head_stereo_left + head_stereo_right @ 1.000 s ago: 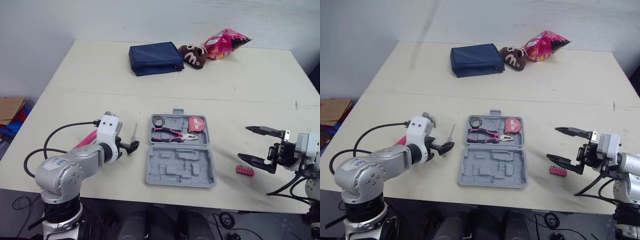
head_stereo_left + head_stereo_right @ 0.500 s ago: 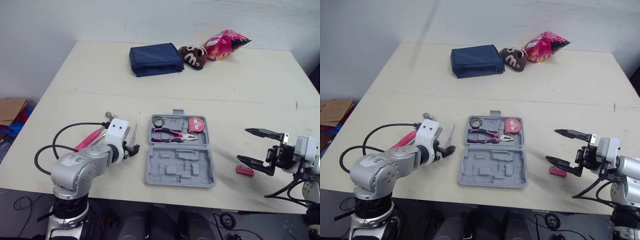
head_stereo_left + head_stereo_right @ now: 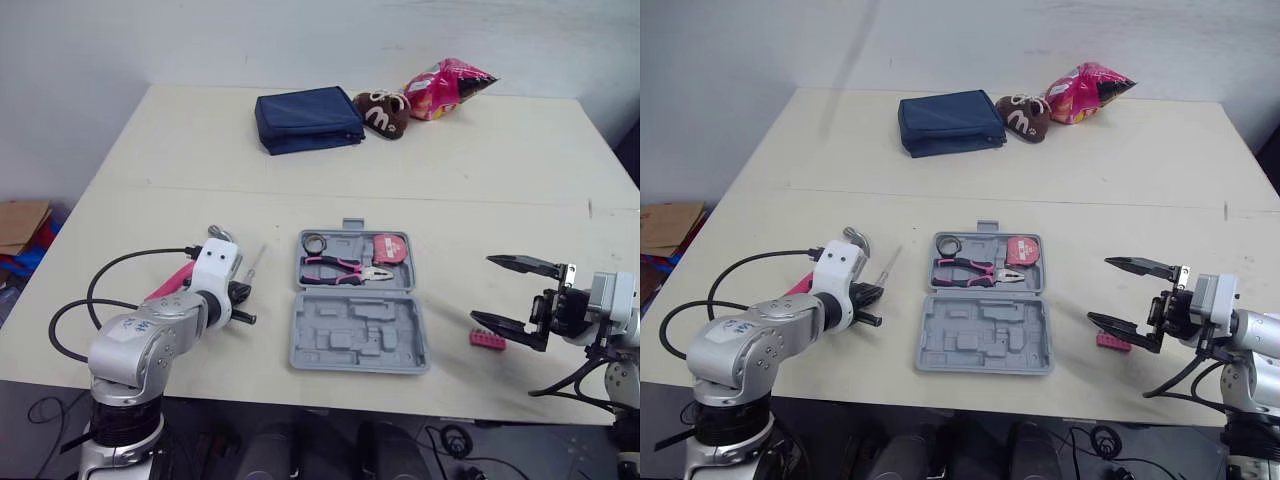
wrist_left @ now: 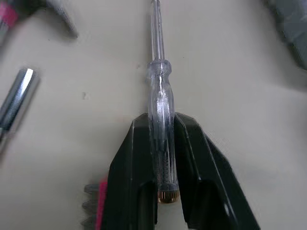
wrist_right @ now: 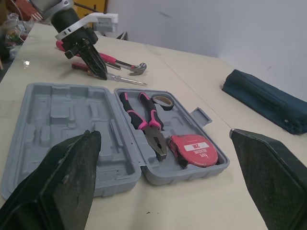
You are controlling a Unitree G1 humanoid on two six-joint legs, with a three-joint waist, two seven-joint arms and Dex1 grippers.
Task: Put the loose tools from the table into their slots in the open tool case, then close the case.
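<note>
Though scattered over the pale desk (image 3: 180,160), all within arm reach. Grey tool case (image 3: 360,345) lying open at centre front, near half's moulded slots bare, far half already holding pliers (image 3: 345,270), tape measure (image 3: 390,247) and a small tape roll (image 3: 317,241). Left of case: left end effector (image 4: 161,123) pinching clear-handled screwdriver (image 4: 159,91) by the handle, low at desk level, shaft pointing away, likely gripped there for a lift to a slot. Pink hammer (image 3: 172,280) just beside, not gripped. Right of case: right end effector (image 3: 483,288) spread wide, hanging over red bit strip (image 3: 488,339), idle and not lined up for pickup. Case not yet closed.
</note>
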